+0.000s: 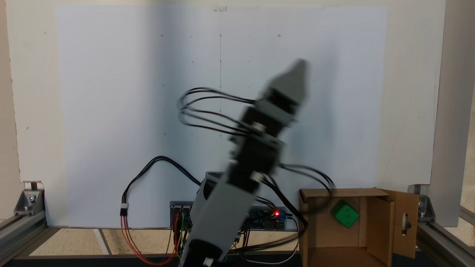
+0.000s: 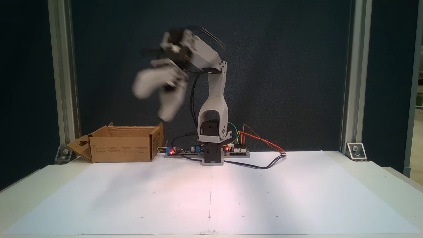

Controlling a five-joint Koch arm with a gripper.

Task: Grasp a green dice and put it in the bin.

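Observation:
The green dice (image 1: 345,214) lies inside the bin (image 1: 378,226), a brown cardboard box with open flaps, against its back wall. In a fixed view the bin (image 2: 122,148) stands left of the arm's base, and its walls hide the dice. My gripper (image 2: 151,103) hangs in the air above the table, motion-blurred, its two white fingers spread apart with nothing between them. From behind the arm, the gripper (image 1: 300,68) points up and to the right, well away from the box.
White paper (image 2: 211,198) covers the table in front of the arm. The arm's base and a controller board (image 2: 236,150) with loose wires sit at the back. Aluminium frame posts (image 2: 350,82) stand at both sides.

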